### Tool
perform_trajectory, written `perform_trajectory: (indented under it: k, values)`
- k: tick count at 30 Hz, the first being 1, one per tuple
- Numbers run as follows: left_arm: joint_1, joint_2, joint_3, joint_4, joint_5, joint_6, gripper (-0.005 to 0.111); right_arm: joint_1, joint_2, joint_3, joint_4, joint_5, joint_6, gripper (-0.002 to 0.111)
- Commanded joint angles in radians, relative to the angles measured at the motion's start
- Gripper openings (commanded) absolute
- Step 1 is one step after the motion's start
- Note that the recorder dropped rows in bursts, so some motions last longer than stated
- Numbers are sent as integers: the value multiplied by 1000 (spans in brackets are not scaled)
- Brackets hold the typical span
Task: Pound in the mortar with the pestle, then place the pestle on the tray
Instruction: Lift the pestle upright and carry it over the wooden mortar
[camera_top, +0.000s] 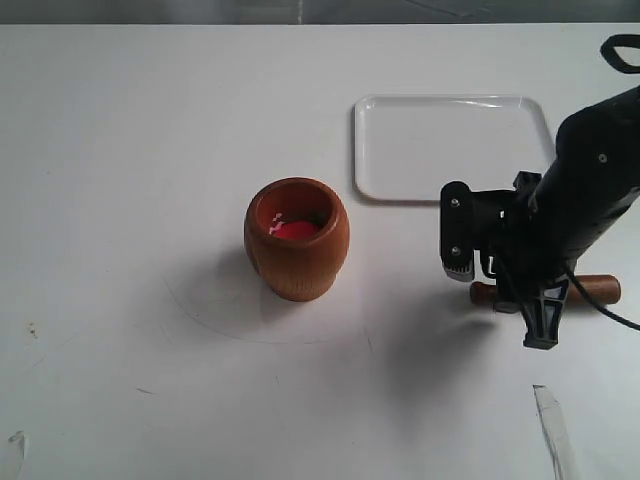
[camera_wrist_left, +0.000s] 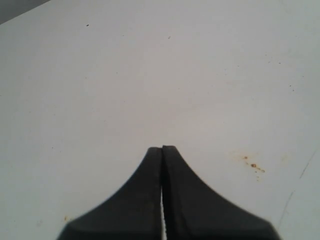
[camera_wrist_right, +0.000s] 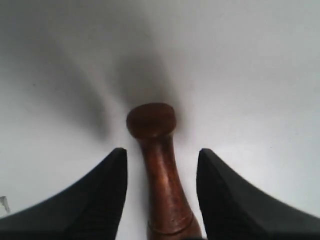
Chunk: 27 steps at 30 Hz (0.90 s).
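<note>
The reddish-brown mortar (camera_top: 297, 240) stands upright mid-table, red inside. The white tray (camera_top: 452, 147) lies behind it to the right, nothing on it. The dark brown pestle (camera_top: 600, 289) lies flat on the table in front of the tray, mostly covered by my right arm. My right gripper (camera_top: 500, 293) hangs over it, open. In the right wrist view the pestle (camera_wrist_right: 161, 175) runs between the two fingers with a gap on each side, knob end just past the right gripper (camera_wrist_right: 161, 152). My left gripper (camera_wrist_left: 162, 148) is shut on nothing over bare table; the exterior view does not show it.
The white table (camera_top: 130, 150) carries faint scuffs and a curved scratch in front of the mortar. Small rusty specks (camera_wrist_left: 254, 165) mark the surface near the left gripper. A strip of tape (camera_top: 553, 425) lies at the front right edge.
</note>
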Motion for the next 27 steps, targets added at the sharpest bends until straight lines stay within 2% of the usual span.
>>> perform_trajectory:
  k: [1,3,9,12,14,19,22,27]
  values:
    - [-8,-1,1,-7,-3,-8,0,0,11,5,-19,-10,11,41]
    - [-8,-1,1,-7,-3,-8,0,0,19,5,-21,-12,11,35]
    - [-8,-1,1,-7,-3,-8,0,0,40,5,-97,-1,49,0]
    - [-8,-1,1,-7,-3,-8,0,2,37,-17,-171,-34,241,0]
    - [-8,-1,1,-7,-3,-8,0,2,8,-41,-150,-96,311,0]
    - [-8,-1,1,-7,-3,-8,0,0,-108,-40,6,-375,336,0]
    - [-8,-1,1,-7,-3,-8,0,0,-169,13,74,-603,346,0]
    - [-8,-1,1,-7,-3,-8,0,2,-251,189,268,-1122,393,0]
